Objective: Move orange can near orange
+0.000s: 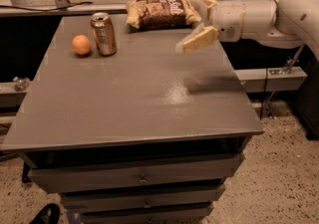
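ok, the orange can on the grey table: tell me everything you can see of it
The copper-orange metallic soda can has a silver top and stands upright on the grey table, at the back left. It is just right of the small round orange fruit; whether they touch is unclear. The gripper hangs open well to its right, not touching it.

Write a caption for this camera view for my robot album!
The orange can stands beside the orange on the grey table, while the empty gripper hovers by the snack bag.
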Action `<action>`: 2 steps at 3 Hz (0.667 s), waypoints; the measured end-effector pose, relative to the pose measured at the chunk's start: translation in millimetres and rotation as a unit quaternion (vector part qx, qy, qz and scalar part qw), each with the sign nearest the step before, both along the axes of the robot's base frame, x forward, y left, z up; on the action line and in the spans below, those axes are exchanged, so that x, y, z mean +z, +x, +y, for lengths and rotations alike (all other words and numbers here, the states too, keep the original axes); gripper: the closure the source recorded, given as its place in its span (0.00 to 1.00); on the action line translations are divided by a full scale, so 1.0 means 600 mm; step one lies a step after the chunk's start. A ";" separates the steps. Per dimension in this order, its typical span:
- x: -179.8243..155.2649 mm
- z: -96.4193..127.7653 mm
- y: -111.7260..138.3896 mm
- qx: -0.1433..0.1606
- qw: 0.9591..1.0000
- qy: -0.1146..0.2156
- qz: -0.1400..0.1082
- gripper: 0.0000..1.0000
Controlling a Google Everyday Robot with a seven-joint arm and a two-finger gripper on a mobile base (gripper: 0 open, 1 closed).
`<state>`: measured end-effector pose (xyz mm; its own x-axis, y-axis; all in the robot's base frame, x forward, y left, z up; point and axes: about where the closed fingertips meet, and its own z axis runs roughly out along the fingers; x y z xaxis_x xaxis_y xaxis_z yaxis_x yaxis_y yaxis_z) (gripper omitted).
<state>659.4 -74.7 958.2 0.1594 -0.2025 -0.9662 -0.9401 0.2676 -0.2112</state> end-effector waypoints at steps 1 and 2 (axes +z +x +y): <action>0.030 -0.084 -0.050 0.002 1.000 -0.027 -0.013 0.00; 0.029 -0.083 -0.064 0.019 0.999 -0.031 -0.011 0.00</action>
